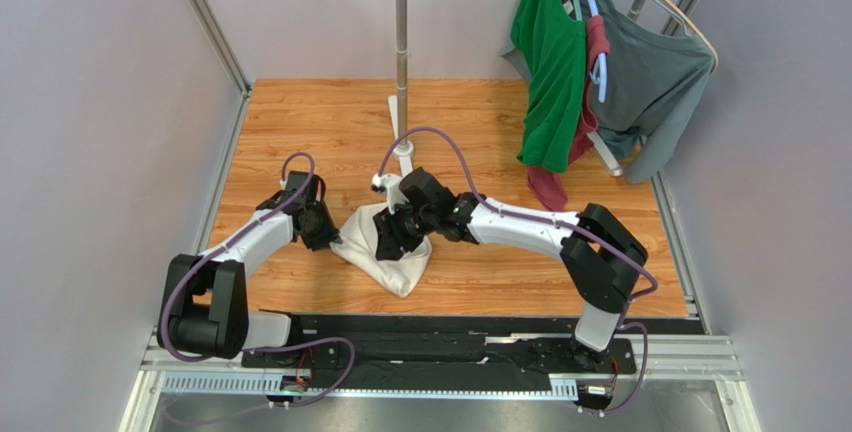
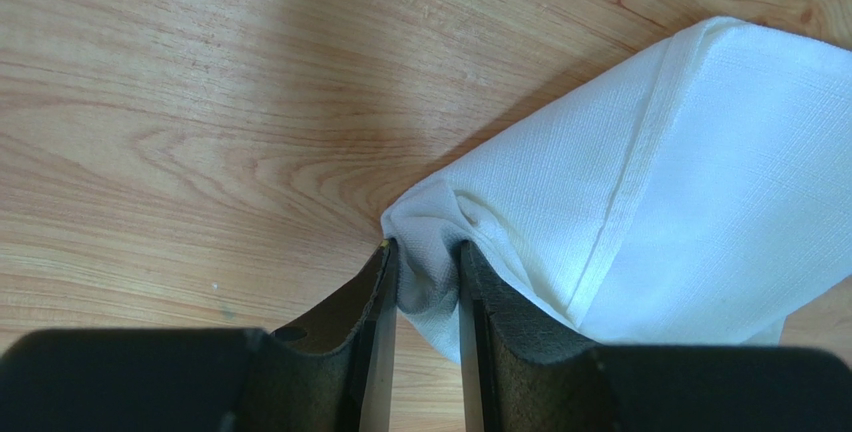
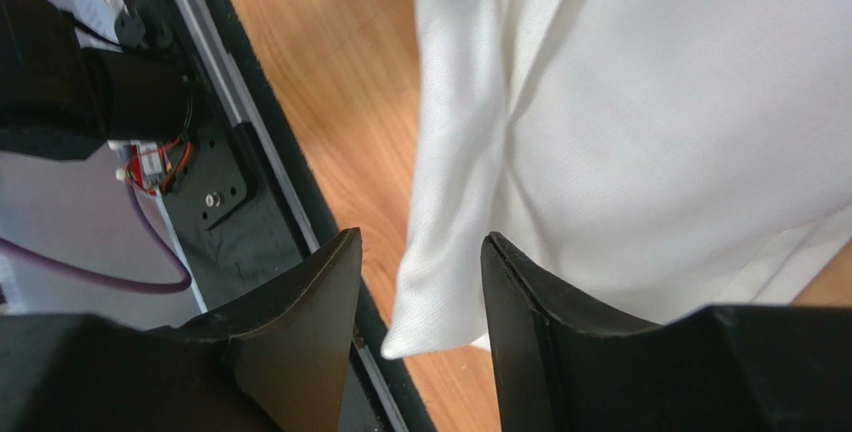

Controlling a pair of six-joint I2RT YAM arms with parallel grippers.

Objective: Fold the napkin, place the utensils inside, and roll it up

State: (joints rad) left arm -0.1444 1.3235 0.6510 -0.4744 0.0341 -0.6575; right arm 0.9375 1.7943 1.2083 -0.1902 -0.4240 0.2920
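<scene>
The white napkin (image 1: 398,257) lies bunched on the wooden table between my two grippers. In the left wrist view its left corner (image 2: 425,222) is pinched between my left gripper's (image 2: 428,252) fingers, and the rest of the cloth (image 2: 690,172) spreads to the right. My left gripper (image 1: 322,227) sits at the cloth's left edge. My right gripper (image 1: 392,237) hovers over the cloth's middle. Its jaws (image 3: 420,244) stand apart, with a loose napkin corner (image 3: 440,292) below them, gripped by neither finger. The utensils are out of view.
A white pole stand (image 1: 402,52) rises at the back centre. A green shirt (image 1: 548,62), a grey shirt (image 1: 655,82) and a red garment (image 1: 560,177) hang at the back right. The black base rail (image 1: 450,337) runs along the near table edge, also seen as the rail (image 3: 240,202) beside the right gripper.
</scene>
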